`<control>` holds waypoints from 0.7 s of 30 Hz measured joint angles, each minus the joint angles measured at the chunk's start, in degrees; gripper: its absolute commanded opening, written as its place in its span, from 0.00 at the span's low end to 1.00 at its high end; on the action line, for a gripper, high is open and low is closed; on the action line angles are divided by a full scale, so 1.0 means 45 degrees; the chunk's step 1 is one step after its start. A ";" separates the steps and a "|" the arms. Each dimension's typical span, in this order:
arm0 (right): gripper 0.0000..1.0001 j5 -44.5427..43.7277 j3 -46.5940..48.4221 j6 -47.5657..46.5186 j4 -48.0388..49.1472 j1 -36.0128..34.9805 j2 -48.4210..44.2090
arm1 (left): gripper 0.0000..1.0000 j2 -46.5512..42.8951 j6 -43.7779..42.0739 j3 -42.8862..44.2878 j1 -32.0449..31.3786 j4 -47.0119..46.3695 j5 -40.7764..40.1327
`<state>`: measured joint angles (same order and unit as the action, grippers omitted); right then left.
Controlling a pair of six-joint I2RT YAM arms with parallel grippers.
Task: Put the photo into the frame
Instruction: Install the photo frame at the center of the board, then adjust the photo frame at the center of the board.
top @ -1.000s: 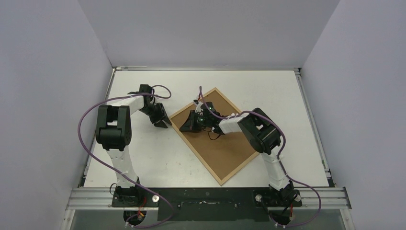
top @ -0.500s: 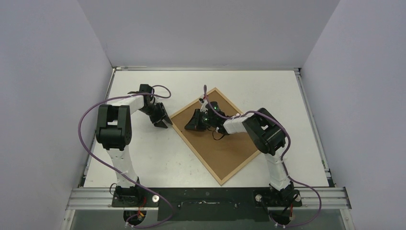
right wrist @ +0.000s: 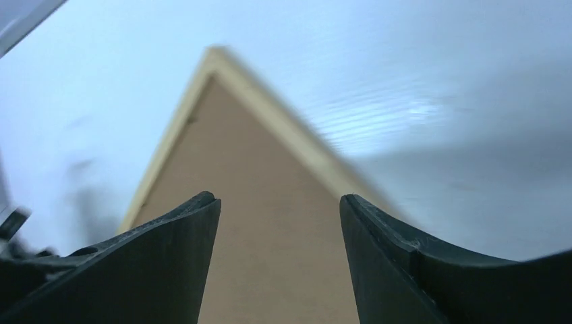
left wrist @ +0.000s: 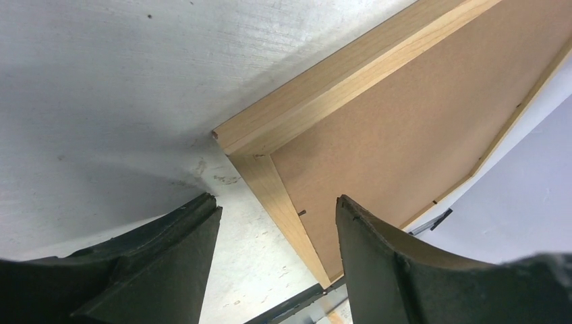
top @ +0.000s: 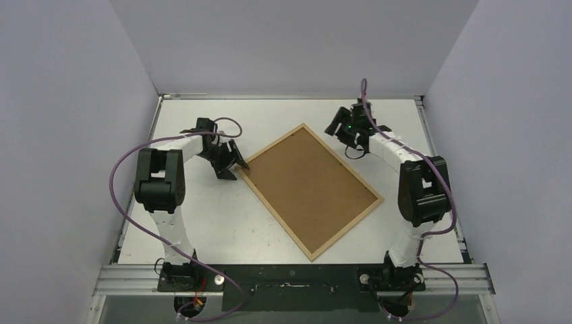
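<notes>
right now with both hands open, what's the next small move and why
Probably close the left hand on the frame's left corner: it lies brown back up, ungripped, and the right hand is open and clear of it. The photo isn't visible.

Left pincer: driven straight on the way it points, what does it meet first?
Probably the frame, back side up: its corner lies just ahead, centred between the open fingers of the left pincer. Depth is unclear.

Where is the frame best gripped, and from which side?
Likely best: take the frame by its light-wood rim at its left corner, coming low from the left. It lies flat, brown back up, so only the thin edge offers a hold, and the open left gripper is beside that corner.
</notes>
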<state>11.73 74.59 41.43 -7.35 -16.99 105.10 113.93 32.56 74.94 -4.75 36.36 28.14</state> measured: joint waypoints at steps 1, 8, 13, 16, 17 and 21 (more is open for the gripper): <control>0.68 -0.0321 0.0000 -0.0068 -0.0442 0.0495 -0.0039 | 0.60 0.0000 0.0034 -0.0019 0.0000 -0.0053 0.0092; 0.73 -0.1467 -0.0277 -0.0350 -0.3298 0.3181 0.0287 | 0.47 0.0384 0.0398 -0.0015 -0.0019 -0.0505 0.1039; 0.76 -0.0622 -0.1496 -0.0287 -0.3565 0.3410 0.0253 | 0.45 0.0811 0.0743 0.0267 -0.0044 -0.0583 0.1583; 0.76 0.0185 -0.2336 -0.0039 -0.3070 0.3415 -0.0515 | 0.44 0.1185 0.0967 0.0661 -0.0068 -0.0607 0.1889; 0.76 0.0539 -0.2735 0.0053 -0.3031 0.3410 -0.0753 | 0.44 0.1404 0.1064 0.0918 -0.0087 -0.0607 0.2050; 0.76 0.1413 -0.4046 0.0214 -0.2395 0.3458 -0.1545 | 0.44 0.2210 0.1302 0.2069 -0.0112 -0.0549 0.2361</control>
<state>18.09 56.38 42.39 -18.13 -1.43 98.15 123.87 38.41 84.25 -5.26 33.89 38.76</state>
